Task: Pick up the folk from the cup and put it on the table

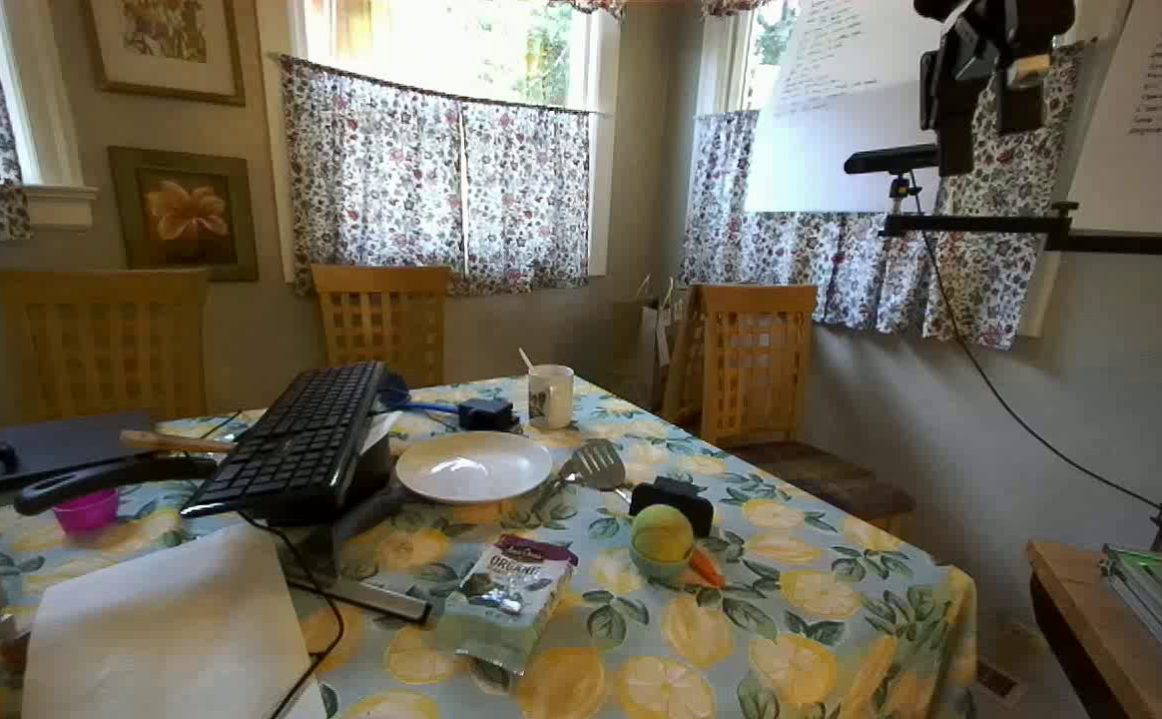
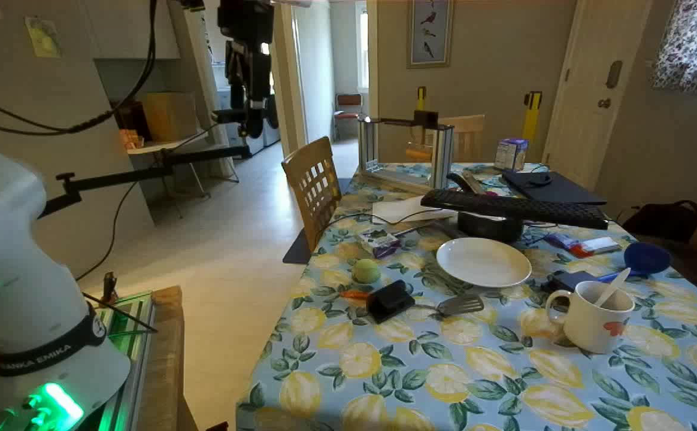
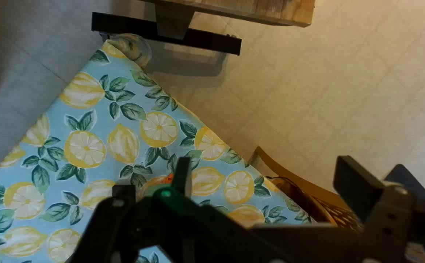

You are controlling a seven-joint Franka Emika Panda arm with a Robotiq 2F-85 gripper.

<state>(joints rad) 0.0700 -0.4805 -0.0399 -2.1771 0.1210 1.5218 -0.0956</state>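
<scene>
The white cup (image 1: 559, 399) stands upright at the far side of the table (image 1: 811, 644). In an exterior view the cup (image 2: 591, 320) is at the right, its handle facing left. A pale thin handle (image 2: 613, 287), perhaps the fork's, leans out of the cup; it also shows in an exterior view (image 1: 527, 359). The part inside the cup is hidden. My gripper (image 1: 985, 135) is high up, well away from the cup, and shows also in an exterior view (image 2: 251, 114). In the wrist view the gripper (image 3: 265, 173) has its fingers wide apart with nothing between them.
A white plate (image 2: 484, 261), a spatula (image 2: 461, 304), a black block (image 2: 389, 300), a green ball (image 2: 366, 270) and a blue ladle (image 2: 647, 258) lie near the cup. A keyboard (image 1: 287, 434) and snack bag (image 1: 511, 594) lie further off. A chair (image 2: 315, 185) stands at the table edge.
</scene>
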